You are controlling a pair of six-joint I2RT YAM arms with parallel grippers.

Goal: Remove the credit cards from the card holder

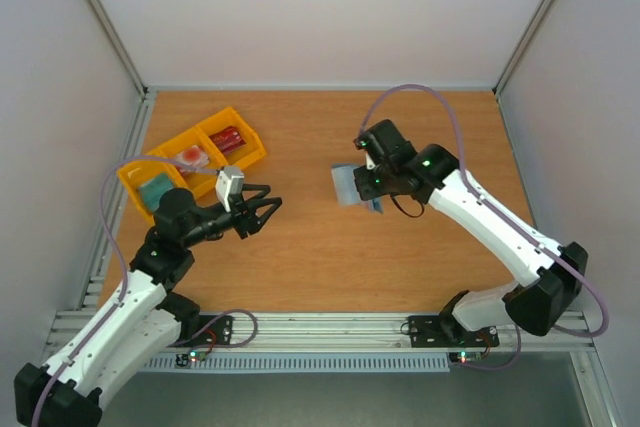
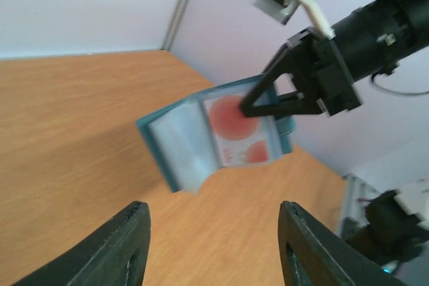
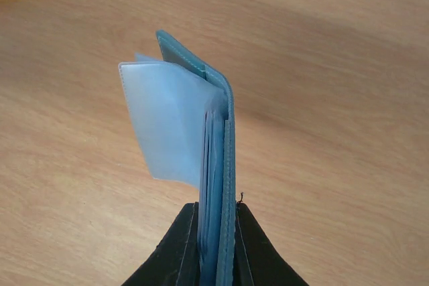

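My right gripper (image 1: 372, 187) is shut on the slate-blue card holder (image 1: 352, 185) and holds it up above the table, right of centre. In the right wrist view the holder (image 3: 218, 165) stands edge-on between the jaws, a clear sleeve fanned out to the left. In the left wrist view the open holder (image 2: 201, 140) shows a pale card with pinkish-red markings (image 2: 234, 128) in a clear pocket. My left gripper (image 1: 262, 212) is open and empty, left of the holder and pointed at it; its fingertips (image 2: 127, 236) frame bare table.
A yellow three-compartment tray (image 1: 150, 182) lies at the back left; it holds a teal card (image 1: 157, 188), a pinkish-red card (image 1: 189, 157) and a dark red thing (image 1: 228, 139). Frame posts stand at the table's back corners.
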